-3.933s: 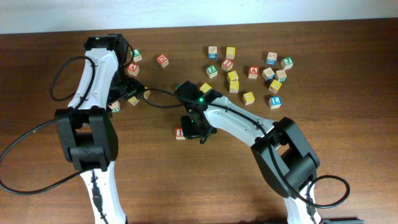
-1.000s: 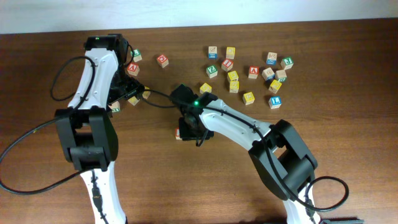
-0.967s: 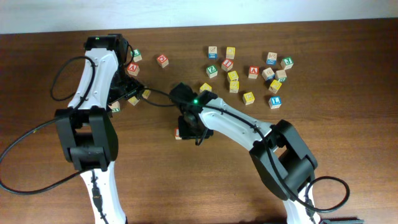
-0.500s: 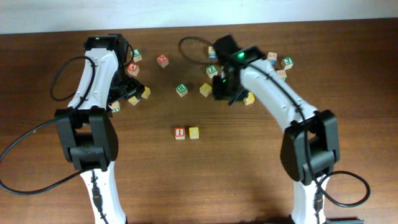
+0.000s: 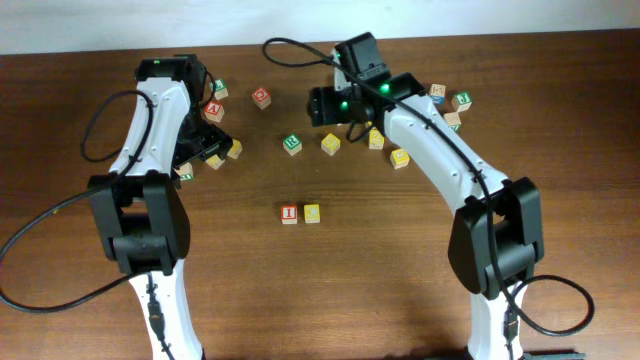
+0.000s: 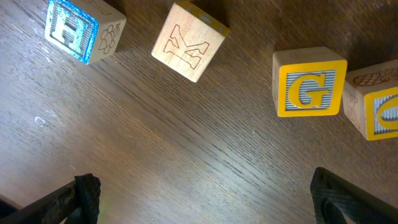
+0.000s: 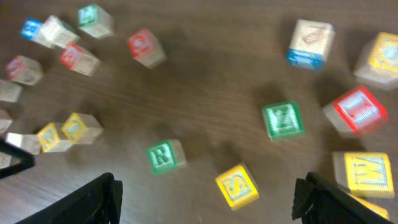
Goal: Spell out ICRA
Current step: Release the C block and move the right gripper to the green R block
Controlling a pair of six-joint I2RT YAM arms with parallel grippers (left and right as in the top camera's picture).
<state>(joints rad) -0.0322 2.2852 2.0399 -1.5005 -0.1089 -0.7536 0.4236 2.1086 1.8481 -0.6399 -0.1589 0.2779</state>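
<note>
1. The left jaws stand wide apart and empty, low over the worktop (image 6: 186,143). They are among the G block (image 6: 309,84), K block (image 6: 189,42) and H block (image 6: 71,28) and touch none of them.
2. The right jaws are also apart with nothing between them. They hang over the scattered blocks at the far side, and that wrist's view is blurred.
3. Done so far, as I judge it, are two letters. The red I block (image 5: 289,213) sits near the middle of the worktop, well apart from the pile. A yellow block (image 5: 312,212) lies just beside it, in line. Its letter is too small to read, but by its place it should be the C.
4. The R and the A are left to place. The green R block (image 7: 163,155) lies on its own below the right jaws, near the yellow S block (image 7: 237,185), and looks the likely next pick. A red-lettered block (image 5: 213,108) beside the left arm (image 5: 150,110) may be an A, though I cannot be sure.
5. The blocks are small wooden cubes with square edges.
   - The sides are pale bare wood, and some carry line drawings.
   - The letter faces are painted inside coloured frames of blue, yellow, green or red. The K is only outlined on bare wood.
   - The flat opposite faces should give the jaws a sure hold.
   - The worktop is dark brown wood, matt, with plain grain.
</note>
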